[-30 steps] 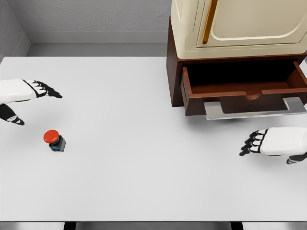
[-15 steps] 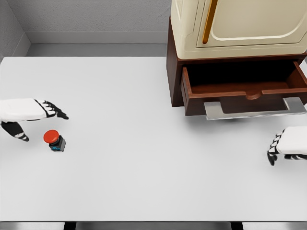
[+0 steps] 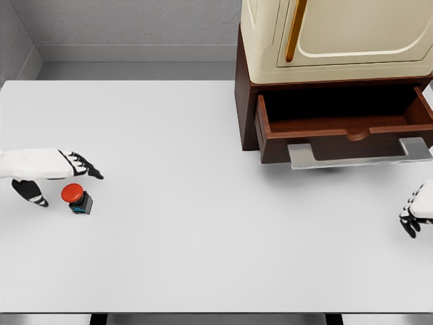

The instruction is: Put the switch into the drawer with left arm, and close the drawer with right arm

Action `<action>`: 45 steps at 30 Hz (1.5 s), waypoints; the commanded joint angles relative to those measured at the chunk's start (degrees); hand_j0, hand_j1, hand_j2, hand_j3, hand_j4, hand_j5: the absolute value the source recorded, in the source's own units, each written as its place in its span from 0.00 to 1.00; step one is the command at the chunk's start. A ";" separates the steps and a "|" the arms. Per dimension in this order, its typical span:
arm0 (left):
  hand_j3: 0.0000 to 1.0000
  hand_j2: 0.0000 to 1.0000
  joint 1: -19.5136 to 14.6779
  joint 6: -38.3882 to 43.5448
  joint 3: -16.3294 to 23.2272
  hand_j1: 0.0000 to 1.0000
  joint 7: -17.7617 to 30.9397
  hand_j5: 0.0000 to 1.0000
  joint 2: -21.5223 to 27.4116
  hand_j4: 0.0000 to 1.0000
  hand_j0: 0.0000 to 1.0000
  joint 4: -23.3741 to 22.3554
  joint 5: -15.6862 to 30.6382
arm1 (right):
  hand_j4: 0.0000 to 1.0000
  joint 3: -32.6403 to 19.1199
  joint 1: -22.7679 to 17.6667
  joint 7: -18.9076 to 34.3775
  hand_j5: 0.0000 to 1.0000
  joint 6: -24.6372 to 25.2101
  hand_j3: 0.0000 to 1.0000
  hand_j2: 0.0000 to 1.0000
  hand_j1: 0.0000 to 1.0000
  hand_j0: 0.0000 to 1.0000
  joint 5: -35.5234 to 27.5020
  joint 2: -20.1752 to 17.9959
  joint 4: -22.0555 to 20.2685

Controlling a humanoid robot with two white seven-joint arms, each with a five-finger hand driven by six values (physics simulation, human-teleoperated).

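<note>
The switch [image 3: 76, 198] sits near the surface's [image 3: 203, 169] left edge. My left hand [image 3: 51, 169] hovers just above it, fingers spread, holding nothing. Wide bare surface separates it from the open drawer [image 3: 345, 128]. My right hand [image 3: 416, 213] rests at the right edge, fingers loosely curled, empty.

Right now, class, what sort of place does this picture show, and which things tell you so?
Probably a simulated test bench, not a real room: a bare white table, a cabinet with an open wooden drawer, a red push-button switch and white robot hands.
</note>
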State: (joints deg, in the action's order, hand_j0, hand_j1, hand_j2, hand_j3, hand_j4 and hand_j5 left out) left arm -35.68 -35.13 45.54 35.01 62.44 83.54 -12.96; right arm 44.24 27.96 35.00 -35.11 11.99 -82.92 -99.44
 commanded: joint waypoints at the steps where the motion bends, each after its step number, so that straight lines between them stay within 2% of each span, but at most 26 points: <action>1: 0.98 0.98 0.00 0.13 0.52 0.98 -0.01 0.98 0.23 0.98 0.98 0.05 0.04 | 0.41 -0.03 -0.01 0.00 0.41 0.11 0.41 0.41 0.41 0.41 -0.21 -0.23 0.04; 6: 0.98 0.98 0.00 0.13 0.87 0.98 -0.01 0.98 1.19 0.98 0.98 0.22 -0.31 | 0.41 0.06 -0.01 0.00 0.41 0.11 0.41 0.41 0.41 0.41 -0.30 -1.46 0.21; 8: 0.95 0.95 0.00 0.13 1.31 0.95 -0.01 0.95 0.93 0.95 0.95 0.40 -0.23 | 0.41 0.06 -0.01 0.00 0.41 0.11 0.41 0.41 0.41 0.41 -1.53 -1.55 1.53; 11: 0.93 0.93 0.00 0.13 1.66 0.93 -0.01 0.93 -0.30 0.93 0.93 2.24 -0.31 | 0.45 -0.03 -0.01 0.00 0.45 0.11 0.45 0.45 0.45 0.45 -2.15 -1.55 1.44; 17: 0.89 0.89 -0.18 0.13 1.66 0.89 -0.01 0.89 -0.92 0.89 0.89 2.07 -0.40 | 0.45 -0.12 -0.01 0.00 0.45 0.11 0.45 0.45 0.45 0.45 -3.73 -1.02 1.09; 19: 0.84 0.84 -0.18 0.13 1.66 0.84 -0.01 0.84 -0.74 0.84 0.84 2.07 -0.40 | 0.45 -0.29 0.08 0.00 0.45 0.11 0.45 0.45 0.45 0.45 -4.61 -1.02 1.09; 21: 0.73 0.73 -0.18 0.13 1.75 0.73 -0.01 0.73 -0.39 0.73 0.73 2.07 -0.40 | 0.46 -0.47 0.17 0.00 0.46 0.11 0.46 0.46 0.46 0.46 -4.87 -0.93 1.00; 26: 0.65 0.65 0.00 0.13 1.75 0.65 -0.01 0.65 -0.30 0.65 0.65 2.07 -0.40 | 0.46 -0.73 0.35 0.00 0.46 0.11 0.46 0.46 0.46 0.46 -6.10 -0.84 1.00; 28: 0.54 0.54 0.00 0.13 1.84 0.54 -0.01 0.54 -0.30 0.54 0.54 2.16 -0.40 | 0.47 -0.91 0.61 0.00 0.47 0.11 0.47 0.47 0.47 0.47 -6.28 -0.84 0.92; 36: 0.41 0.41 0.00 0.13 2.54 0.41 -0.01 0.41 -0.21 0.41 0.41 2.24 -0.31 | 0.47 -1.35 0.61 0.00 0.47 0.11 0.47 0.47 0.47 0.47 -6.98 -1.02 0.04; 45: 0.41 0.41 -1.05 0.13 2.45 0.41 -0.01 0.41 -0.92 0.41 0.41 2.33 0.30 | 0.47 -1.70 0.70 0.00 0.47 0.11 0.47 0.47 0.47 0.47 -8.21 -1.46 0.12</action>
State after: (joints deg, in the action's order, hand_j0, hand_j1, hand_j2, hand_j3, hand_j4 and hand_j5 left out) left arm -36.83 -35.13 48.05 35.03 61.73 85.83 -13.20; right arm 42.69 28.66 35.00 -35.12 4.56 -84.19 -99.33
